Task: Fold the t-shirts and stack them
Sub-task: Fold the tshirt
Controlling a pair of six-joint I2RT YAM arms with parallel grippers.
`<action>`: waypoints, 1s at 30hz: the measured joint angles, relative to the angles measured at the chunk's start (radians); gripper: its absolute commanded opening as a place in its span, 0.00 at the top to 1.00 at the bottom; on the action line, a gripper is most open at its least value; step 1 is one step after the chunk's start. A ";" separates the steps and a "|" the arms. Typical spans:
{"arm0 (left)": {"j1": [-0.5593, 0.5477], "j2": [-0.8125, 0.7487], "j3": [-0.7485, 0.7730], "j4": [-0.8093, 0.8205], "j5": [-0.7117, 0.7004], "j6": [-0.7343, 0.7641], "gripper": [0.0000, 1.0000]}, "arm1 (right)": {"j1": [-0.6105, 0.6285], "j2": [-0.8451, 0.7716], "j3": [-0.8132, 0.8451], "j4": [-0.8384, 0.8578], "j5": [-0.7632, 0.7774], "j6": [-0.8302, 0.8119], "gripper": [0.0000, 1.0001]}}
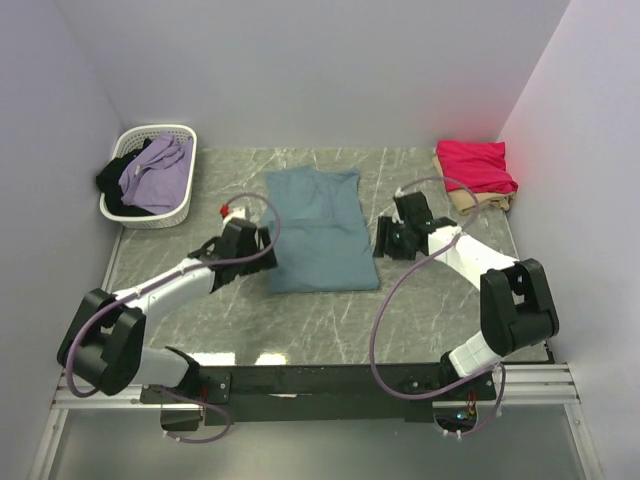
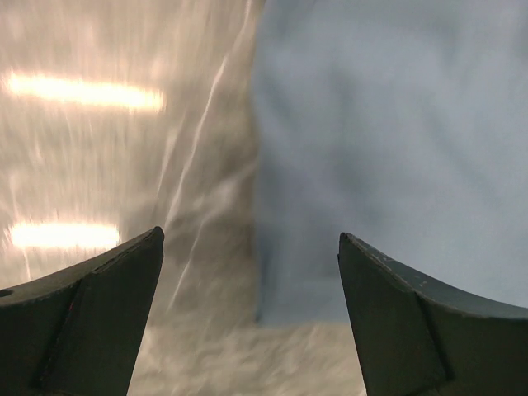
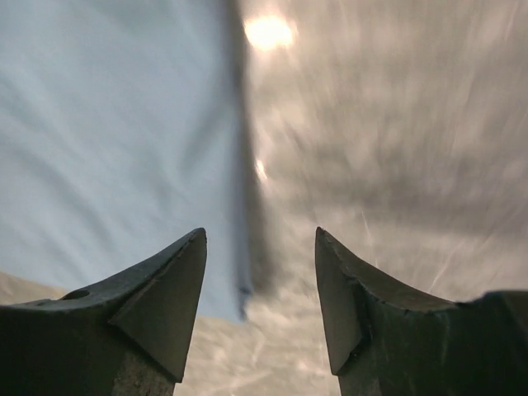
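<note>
A dusty teal-blue t-shirt (image 1: pixel 320 230) lies flat at the centre of the grey marble table (image 1: pixel 330 320). It forms a long panel running from 12 o'clock to 6 o'clock, and its sleeves appear to be tucked in. It looks partly folded, not yet brought down to a compact square.

At 2 o'clock, in the far right corner, a bright crimson-pink t-shirt (image 1: pixel 475 165) sits folded on top of a pale beige t-shirt (image 1: pixel 480 203). By the look of it, two shirts are folded and stacked. The teal one needs its last folds and then a move onto that pile.

The left gripper (image 1: pixel 268 245) hovers at the teal shirt's 8 o'clock edge, with its arm reaching in low from 7 o'clock. Its jaws are spread wide with nothing between them; the wrist view shows the cloth's edge and bare table beyond the gap.

The right gripper (image 1: pixel 385 240) is just beside the shirt's 3 o'clock edge, its arm bent in from 5 o'clock. Its jaws are also apart and empty, over the hem line.

At 10 o'clock a white slatted basket (image 1: pixel 140 222) holds purple cloth (image 1: pixel 158 170) and black cloth (image 1: pixel 115 180).
</note>
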 measured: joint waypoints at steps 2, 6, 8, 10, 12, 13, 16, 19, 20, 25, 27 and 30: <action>-0.005 -0.026 -0.082 0.022 0.032 -0.018 0.08 | -0.014 -0.016 -0.080 0.007 -0.024 0.011 0.37; -0.013 -0.040 -0.175 0.062 0.085 -0.052 0.07 | -0.028 -0.028 -0.158 0.037 -0.076 0.032 0.37; -0.015 -0.040 -0.188 0.090 0.101 -0.060 0.07 | -0.036 -0.029 -0.179 0.070 -0.107 0.041 0.37; -0.016 -0.040 -0.195 0.132 0.116 -0.063 0.07 | -0.049 -0.030 -0.198 0.103 -0.141 0.052 0.37; -0.016 -0.039 -0.206 0.175 0.130 -0.070 0.07 | -0.061 -0.030 -0.214 0.127 -0.171 0.063 0.37; -0.016 -0.037 -0.212 0.198 0.140 -0.075 0.07 | -0.066 -0.030 -0.222 0.137 -0.186 0.068 0.37; -0.017 -0.023 -0.237 0.261 0.169 -0.086 0.07 | -0.072 -0.030 -0.243 0.170 -0.219 0.076 0.37; -0.017 -0.020 -0.258 0.318 0.197 -0.097 0.07 | -0.073 -0.030 -0.266 0.192 -0.247 0.086 0.37; -0.017 -0.020 -0.269 0.341 0.208 -0.101 0.07 | -0.075 -0.031 -0.275 0.206 -0.260 0.090 0.37; -0.017 -0.020 -0.303 0.419 0.253 -0.113 0.08 | -0.079 -0.035 -0.295 0.243 -0.309 0.102 0.37; -0.017 -0.020 -0.315 0.444 0.272 -0.116 0.09 | -0.079 -0.035 -0.309 0.260 -0.338 0.113 0.37; -0.023 -0.020 -0.322 0.454 0.278 -0.127 0.09 | -0.079 -0.034 -0.321 0.278 -0.376 0.120 0.38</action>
